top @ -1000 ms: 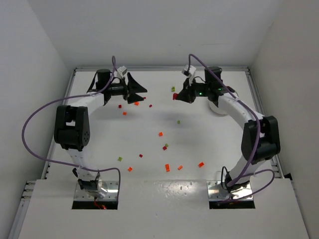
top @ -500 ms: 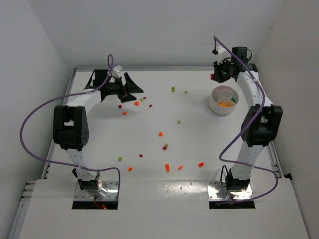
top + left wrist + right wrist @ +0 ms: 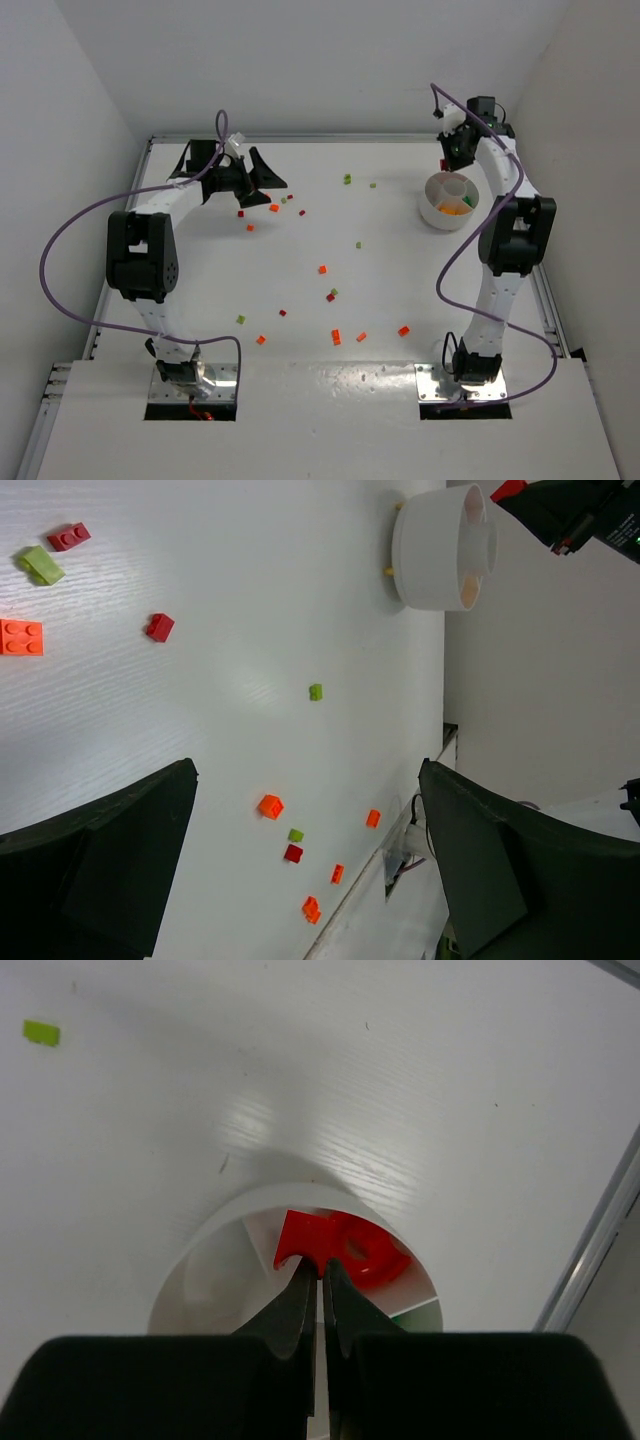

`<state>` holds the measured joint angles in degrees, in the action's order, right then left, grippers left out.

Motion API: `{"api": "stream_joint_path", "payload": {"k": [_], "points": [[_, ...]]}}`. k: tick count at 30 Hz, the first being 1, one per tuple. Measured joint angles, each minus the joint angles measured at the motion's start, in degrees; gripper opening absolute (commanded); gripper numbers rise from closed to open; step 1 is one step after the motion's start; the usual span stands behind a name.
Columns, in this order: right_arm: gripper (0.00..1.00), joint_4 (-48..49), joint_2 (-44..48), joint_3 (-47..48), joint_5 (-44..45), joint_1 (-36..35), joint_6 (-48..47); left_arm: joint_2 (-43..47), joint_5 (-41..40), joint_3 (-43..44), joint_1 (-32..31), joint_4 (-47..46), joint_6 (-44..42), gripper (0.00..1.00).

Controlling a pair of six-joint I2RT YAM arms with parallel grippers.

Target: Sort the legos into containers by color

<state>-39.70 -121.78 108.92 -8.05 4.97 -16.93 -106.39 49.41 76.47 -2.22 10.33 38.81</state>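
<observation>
One red lego (image 3: 335,1245) is pinched tight in my right gripper (image 3: 322,1268), just over the white dish (image 3: 255,1198), so it can drop in. My left gripper (image 3: 266,170) gapes wide by loose legos (image 3: 274,208).

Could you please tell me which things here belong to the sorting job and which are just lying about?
Job: loose legos; red lego pinched in the right hand; divided white dish; open left hand.
Lying about: purple cables; metal base plates.
</observation>
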Motion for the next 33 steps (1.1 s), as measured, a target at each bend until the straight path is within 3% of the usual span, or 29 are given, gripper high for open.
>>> {"api": "stream_joint_path", "payload": {"k": [8, 17, 33], "points": [[0.04, -2.7, -3.9, 6.3, 2.8, 0.5, -3.0, 0.0, -0.4, 0.0, 0.0, 0.4, -0.3, 0.99], [0.05, -5.4, -3.9, 6.8, 3.6, 0.6, -6.1, 0.0, -0.4, 0.2, 0.0, 0.4, -0.5, 0.99], [0.19, -7.6, -3.9, 6.8, 3.6, 0.9, -10.0, 0.0, -0.9, 0.2, 0.0, 0.5, -0.7, 0.99]]}}
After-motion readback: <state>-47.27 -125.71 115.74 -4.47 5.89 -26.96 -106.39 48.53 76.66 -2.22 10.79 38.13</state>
